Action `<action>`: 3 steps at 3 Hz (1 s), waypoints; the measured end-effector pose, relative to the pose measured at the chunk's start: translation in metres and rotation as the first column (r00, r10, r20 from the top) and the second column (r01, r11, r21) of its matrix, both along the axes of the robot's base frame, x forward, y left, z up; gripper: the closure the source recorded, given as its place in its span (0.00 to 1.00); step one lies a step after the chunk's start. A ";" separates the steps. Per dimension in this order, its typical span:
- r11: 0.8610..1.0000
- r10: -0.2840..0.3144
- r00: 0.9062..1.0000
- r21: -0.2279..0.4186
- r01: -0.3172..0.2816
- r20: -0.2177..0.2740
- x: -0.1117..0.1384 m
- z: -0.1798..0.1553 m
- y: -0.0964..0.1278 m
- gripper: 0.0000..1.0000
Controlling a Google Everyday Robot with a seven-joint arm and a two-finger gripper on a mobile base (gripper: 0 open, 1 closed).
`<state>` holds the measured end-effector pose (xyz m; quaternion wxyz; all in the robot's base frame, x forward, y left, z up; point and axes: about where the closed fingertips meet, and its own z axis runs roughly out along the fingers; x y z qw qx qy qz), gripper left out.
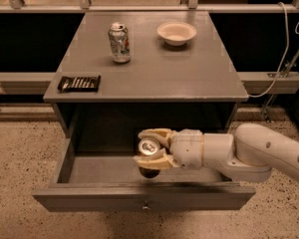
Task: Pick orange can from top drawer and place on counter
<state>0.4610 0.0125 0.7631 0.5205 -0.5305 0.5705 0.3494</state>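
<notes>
In the camera view, the gripper (142, 148) reaches into the open top drawer (139, 199) at six o'clock. Its fingers are clamped on either side of the orange can (150, 147), which stands upright, probably so it lifts out cleanly. At twelve o'clock, the counter (189, 73) has bare space between the silver can (119, 43) and the bowl (176, 32).

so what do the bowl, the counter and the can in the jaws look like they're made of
The bowl: likely ceramic or plastic, smooth cream, slightly glossy. The counter: painted wood by the look, flat grey with soft sheen. The can: metal, its silver top with pull tab shines; jaws shut on it, over the open drawer.
</notes>
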 end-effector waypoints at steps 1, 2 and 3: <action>0.999 -0.025 0.996 -0.026 0.028 0.083 -0.009 0.063 -0.023 1.00; 0.999 -0.033 0.993 -0.007 0.034 0.112 0.000 0.114 -0.054 1.00; 0.997 -0.064 0.986 0.052 0.057 0.157 0.032 0.181 -0.094 1.00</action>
